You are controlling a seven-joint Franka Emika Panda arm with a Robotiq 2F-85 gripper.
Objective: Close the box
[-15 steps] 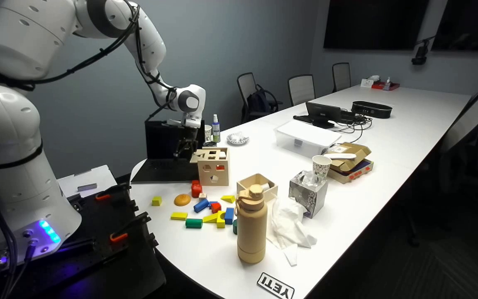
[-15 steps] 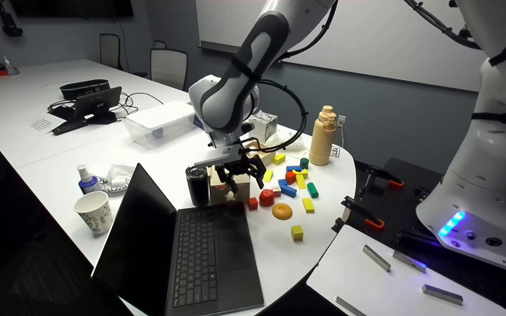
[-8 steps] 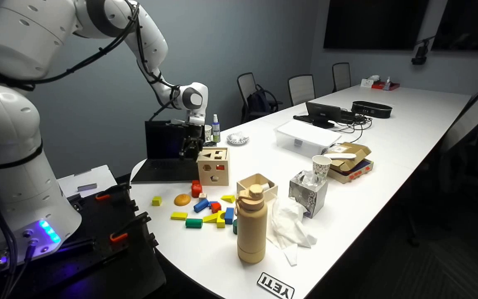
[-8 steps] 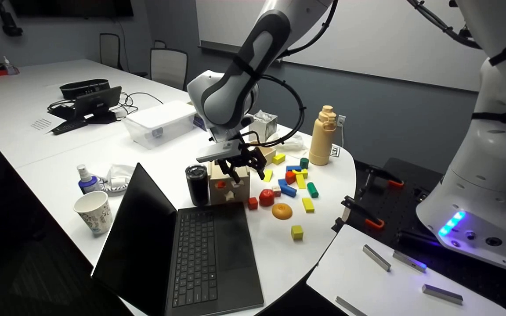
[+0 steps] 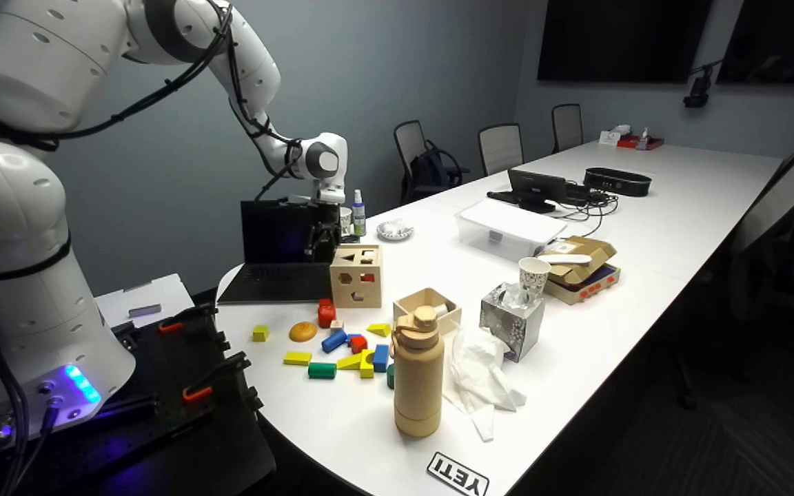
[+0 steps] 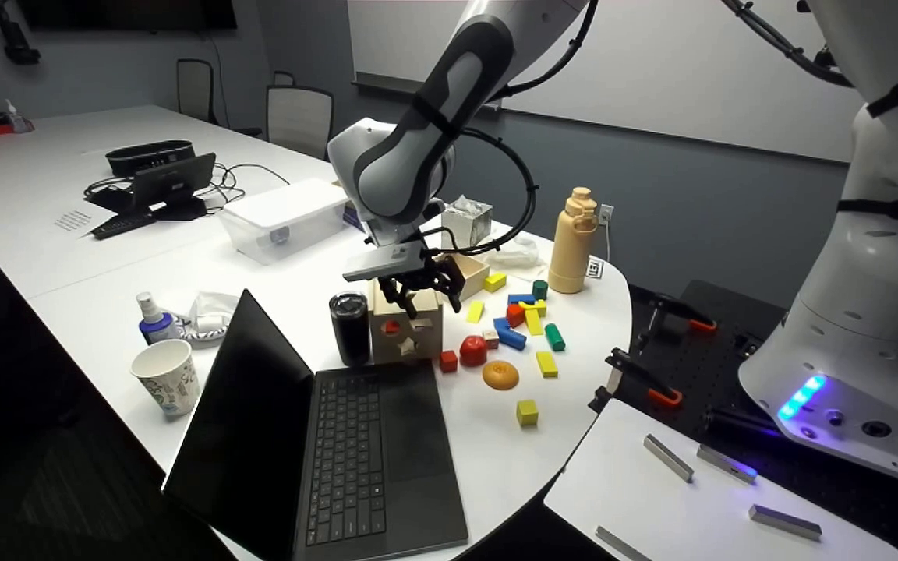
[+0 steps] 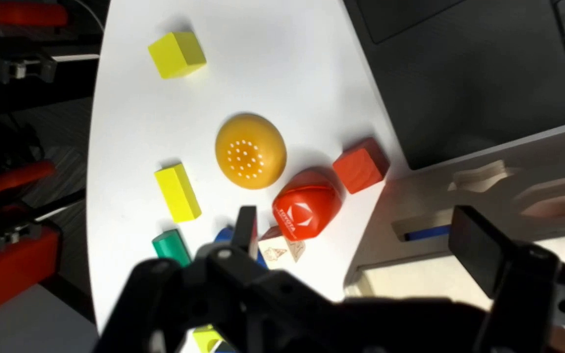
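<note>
The box is a light wooden cube with shape cut-outs; it stands upright in both exterior views [image 5: 373,293] [image 6: 427,347]. Its top panel [image 5: 358,261] with cut-outs lies flat on it. In the wrist view the box [image 7: 420,196] shows at lower right, partly hidden by a finger. My gripper [image 6: 433,310] is open and empty just above the box's top; in the wrist view its fingers [image 7: 353,223] stand wide apart with nothing between them. A black laptop [image 6: 351,460] lies open beside the box, its screen [image 6: 250,436] raised.
A black tumbler [image 6: 350,331] stands against the box. Loose coloured blocks, a red ball-like toy [image 7: 307,206] and an orange dome [image 7: 251,151] lie in front. A wooden tray [image 5: 407,313], tan bottle [image 5: 418,386], tissue box [image 6: 467,226] and paper cup [image 6: 168,378] stand around.
The box's top panel, which stuck out past the box edge beside my gripper a second ago, now lies flush on top. My gripper has risen slightly and moved a little off the panel.
</note>
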